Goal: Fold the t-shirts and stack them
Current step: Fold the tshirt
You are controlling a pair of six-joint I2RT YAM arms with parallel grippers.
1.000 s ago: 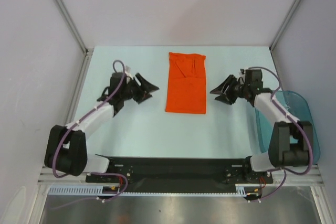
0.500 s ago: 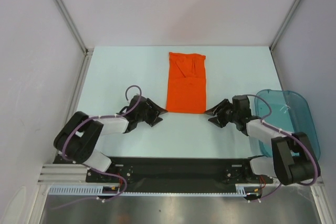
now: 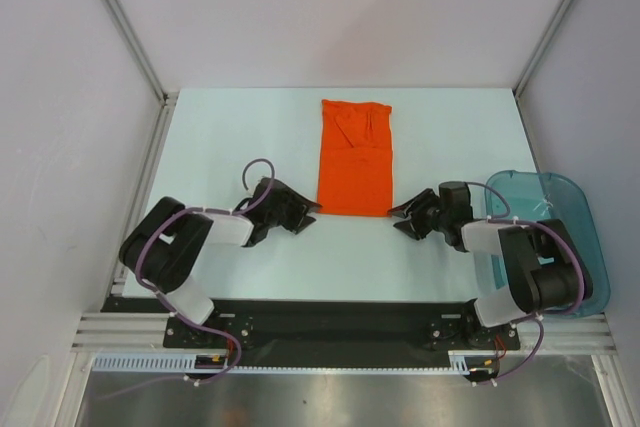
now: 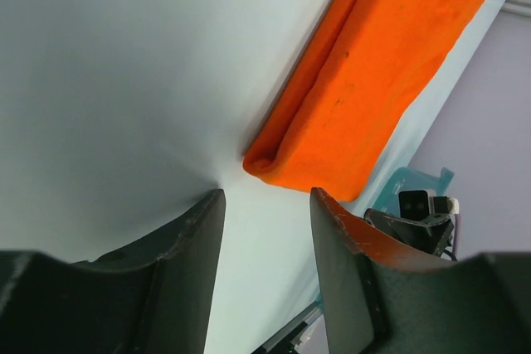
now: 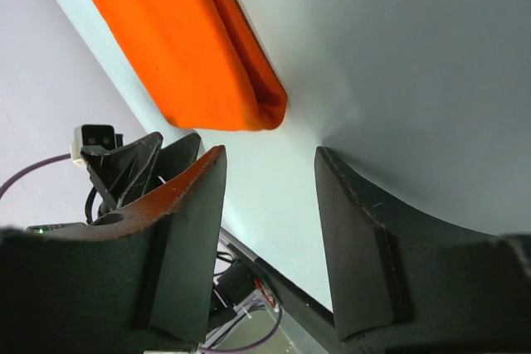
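Left gripper (image 3: 307,214), right gripper (image 3: 398,220) nearer t-shirt (image 3: 353,162)

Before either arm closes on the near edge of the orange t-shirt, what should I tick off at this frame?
1. Left tool open and empty: ok.
2. Right tool open and empty: ok.
3. T-shirt lying flat as a long folded strip: ok.
4. Each tool's gap facing its own near corner of the t-shirt: ok in both wrist views.
5. Fingertips low enough to catch every layer: cannot tell.
6. Teal bin apart from the t-shirt: ok.
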